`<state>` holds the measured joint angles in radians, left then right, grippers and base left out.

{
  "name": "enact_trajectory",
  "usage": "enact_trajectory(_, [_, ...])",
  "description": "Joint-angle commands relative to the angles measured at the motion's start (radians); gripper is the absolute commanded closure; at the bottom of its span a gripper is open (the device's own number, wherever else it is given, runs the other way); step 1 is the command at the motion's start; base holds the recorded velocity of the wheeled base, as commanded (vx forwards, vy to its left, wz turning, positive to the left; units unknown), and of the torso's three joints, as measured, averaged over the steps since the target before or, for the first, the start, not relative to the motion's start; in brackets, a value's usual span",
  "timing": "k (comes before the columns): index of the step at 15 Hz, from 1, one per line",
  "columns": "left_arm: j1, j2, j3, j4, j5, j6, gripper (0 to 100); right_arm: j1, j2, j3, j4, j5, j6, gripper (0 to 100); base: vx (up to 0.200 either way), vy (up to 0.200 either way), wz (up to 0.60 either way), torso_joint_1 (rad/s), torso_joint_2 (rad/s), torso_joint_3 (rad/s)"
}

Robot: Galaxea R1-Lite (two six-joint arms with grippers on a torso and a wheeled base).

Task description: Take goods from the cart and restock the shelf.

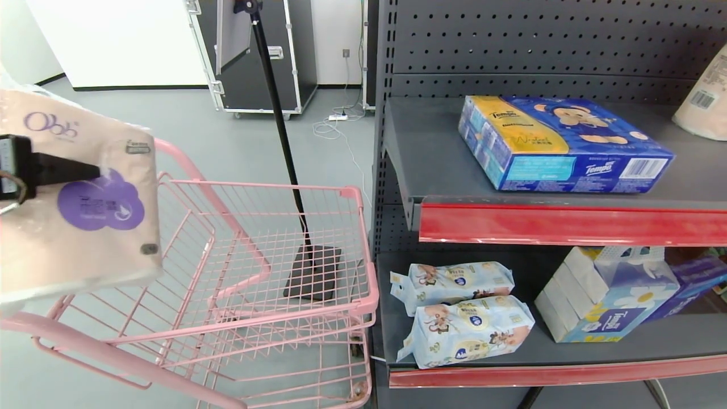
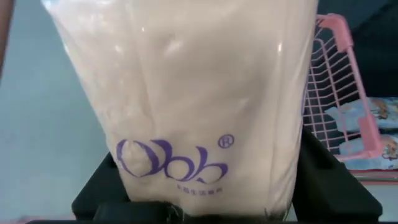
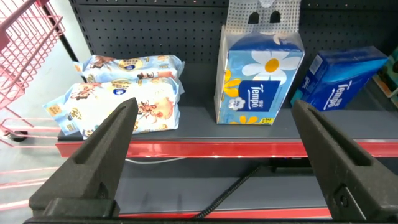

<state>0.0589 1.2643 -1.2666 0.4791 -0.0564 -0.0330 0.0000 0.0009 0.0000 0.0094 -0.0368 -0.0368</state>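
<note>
The beige, soft plastic-wrapped tissue pack (image 1: 79, 193) (image 2: 186, 93) with purple print hangs over the handle end of the pink wire cart (image 1: 255, 184), clamped between the black fingers of the left tool (image 1: 93, 170). The right tool (image 3: 214, 106) is released, jaws spread wide, facing the lower level of the dark grey metal shelf (image 1: 437, 159) with its perforated back panel and glossy red edge strips. That level carries two pale blue pillow-shaped pouches (image 3: 124, 93) and a blue-and-white rectangular tissue bundle (image 3: 261, 68). A flat blue carton (image 1: 556, 142) lies on the upper level.
</note>
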Motion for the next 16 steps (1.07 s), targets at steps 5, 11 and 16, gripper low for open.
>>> enact_trajectory(5, [-0.004, -0.698, 0.372, -0.017, -0.002, -0.021, 100, 0.0, 0.001, 0.0, 0.0, -0.002, -0.002, 0, 0.0, 0.0, 0.0, 0.0, 0.0, 0.0])
enact_trajectory(11, [-0.01, -0.916, 0.536, -0.125, -0.076, -0.041, 100, 0.0, 0.001, 0.0, 0.0, -0.002, 0.002, 0, 0.0, 0.0, 0.0, 0.059, -0.24, -0.174])
enact_trajectory(16, [-0.041, -0.921, 0.515, -0.137, -0.103, -0.039, 100, 0.0, 0.001, 0.0, 0.0, -0.003, 0.003, 0, 0.0, 0.0, 0.0, 0.163, -0.52, -0.361])
